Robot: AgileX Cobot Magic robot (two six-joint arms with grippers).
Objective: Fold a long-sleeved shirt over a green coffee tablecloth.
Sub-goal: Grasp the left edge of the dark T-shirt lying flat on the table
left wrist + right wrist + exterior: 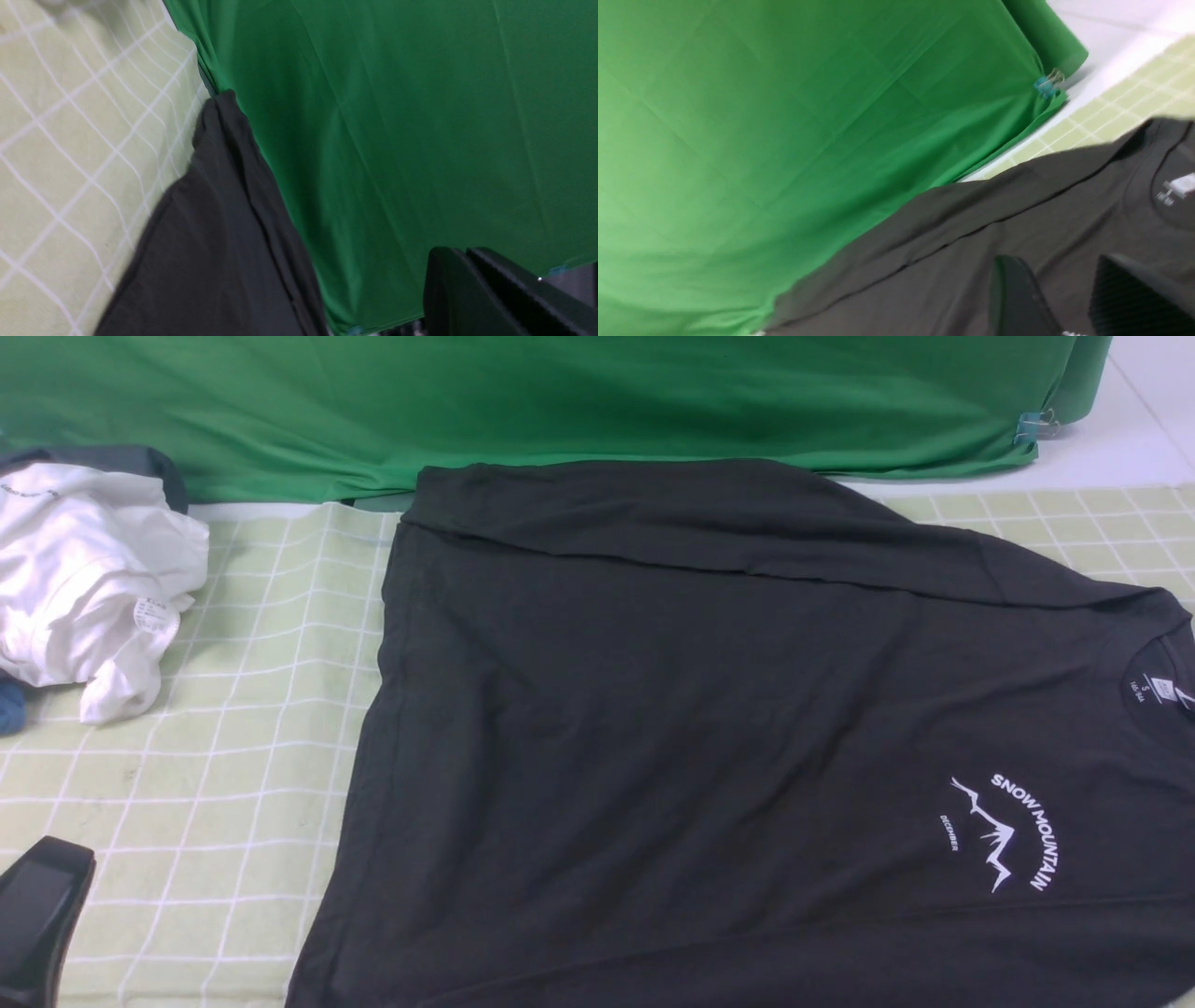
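You see a black soft-fabric long-sleeved shirt (653, 728) with white arc lettering, a pale yellow-green tablecloth (233, 756) gridded in thin white lines, a plain deep-green cloth (560, 401), and a crumpled white garment (84, 579).

A large black soft-fabric long-sleeved shirt (653, 728) lies flat and chest-up, filling the front view from its centre out to 3 o'clock and 6 o'clock. Its round collar, with a small white neck label inside, points to 3 o'clock and its hem faces 9 o'clock. One sleeve is folded over the body along the 12 o'clock edge. White arc text "SNOW MOUNTAIN", a mountain line graphic and a small "DECEMBER" sit at about 4 o'clock. Beneath it spreads a wide pale yellow-green tablecloth (233, 784) with thin white grid lines, bare at 9 o'clock and 2 o'clock.
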